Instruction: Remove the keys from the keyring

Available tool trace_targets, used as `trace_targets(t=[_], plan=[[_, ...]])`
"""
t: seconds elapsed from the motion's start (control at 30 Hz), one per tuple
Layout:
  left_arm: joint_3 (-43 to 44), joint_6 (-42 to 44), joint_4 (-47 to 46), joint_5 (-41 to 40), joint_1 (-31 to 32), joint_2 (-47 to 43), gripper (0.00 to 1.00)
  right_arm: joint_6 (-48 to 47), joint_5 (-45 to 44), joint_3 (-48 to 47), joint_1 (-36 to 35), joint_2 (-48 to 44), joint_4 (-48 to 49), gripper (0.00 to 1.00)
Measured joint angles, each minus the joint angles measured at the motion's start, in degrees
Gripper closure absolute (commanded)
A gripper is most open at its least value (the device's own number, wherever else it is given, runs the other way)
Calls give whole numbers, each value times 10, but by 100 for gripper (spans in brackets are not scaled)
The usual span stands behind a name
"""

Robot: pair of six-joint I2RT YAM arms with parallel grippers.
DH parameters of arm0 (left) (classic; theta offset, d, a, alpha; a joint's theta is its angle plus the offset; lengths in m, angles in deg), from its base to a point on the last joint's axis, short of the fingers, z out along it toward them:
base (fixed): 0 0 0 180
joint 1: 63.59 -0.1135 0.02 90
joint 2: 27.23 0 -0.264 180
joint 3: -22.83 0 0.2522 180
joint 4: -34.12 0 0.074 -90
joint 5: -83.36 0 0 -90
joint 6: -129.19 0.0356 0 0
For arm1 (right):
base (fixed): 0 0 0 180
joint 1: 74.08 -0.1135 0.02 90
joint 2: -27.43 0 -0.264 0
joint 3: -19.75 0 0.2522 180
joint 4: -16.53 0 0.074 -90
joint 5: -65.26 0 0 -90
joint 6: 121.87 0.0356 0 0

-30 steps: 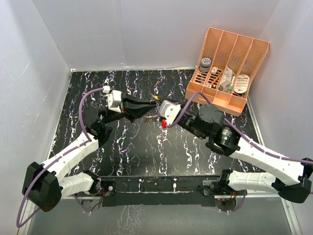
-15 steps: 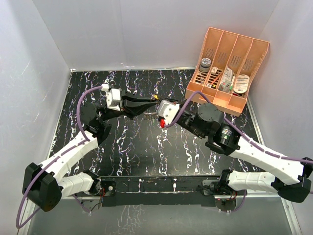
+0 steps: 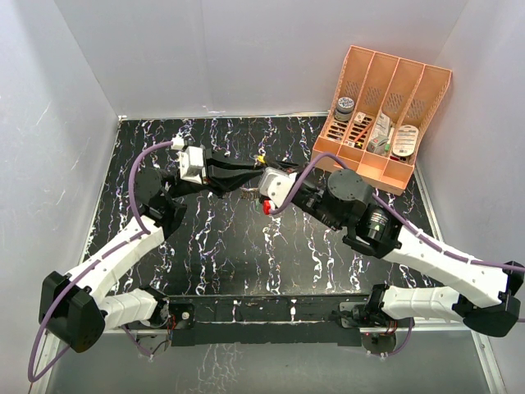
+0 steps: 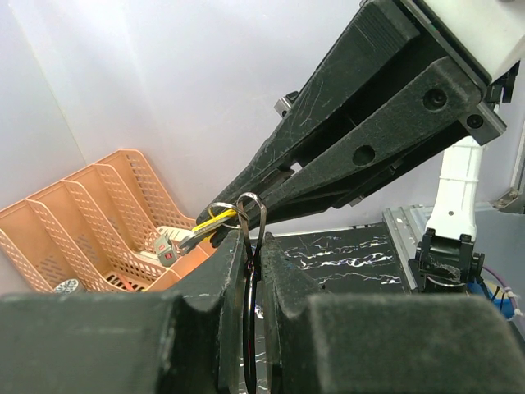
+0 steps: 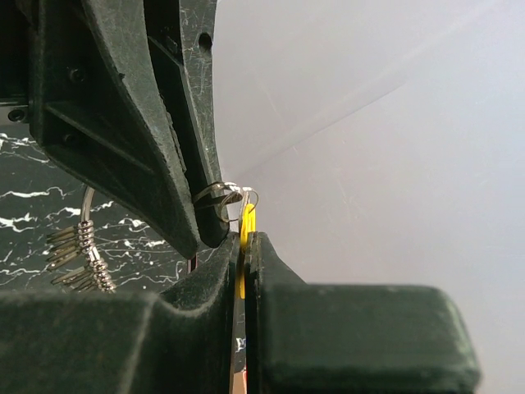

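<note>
The top view is bright, evenly lit from above and sharp throughout. The pale walls point(image 3: 205, 49) look washed, and the arms throw only faint, soft shadows on the black table point(image 3: 238, 254). In the left wrist view the left gripper point(image 4: 253, 254) is a dark blur along the bottom. The ring point(image 4: 248, 304) glints, and the basket point(image 4: 90, 205) is crisper. In the right wrist view the right gripper point(image 5: 244, 246) is blurred too, the yellow key point(image 5: 246, 223) glows, and a pale diagonal streak crosses the wall.
</note>
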Motion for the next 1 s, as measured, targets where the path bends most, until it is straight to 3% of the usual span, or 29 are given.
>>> trace_targets(t=[0.2, 0.7, 1.0], plan=[[18, 13, 17, 10, 0, 0, 100, -33, -7, -1, -5, -3, 9, 100], [24, 25, 25, 9, 0, -3, 100, -56, -30, -78, -5, 17, -93, 100], [24, -7, 1, 8, -4, 3, 100, -97, -55, -62, -9, 24, -57, 100]])
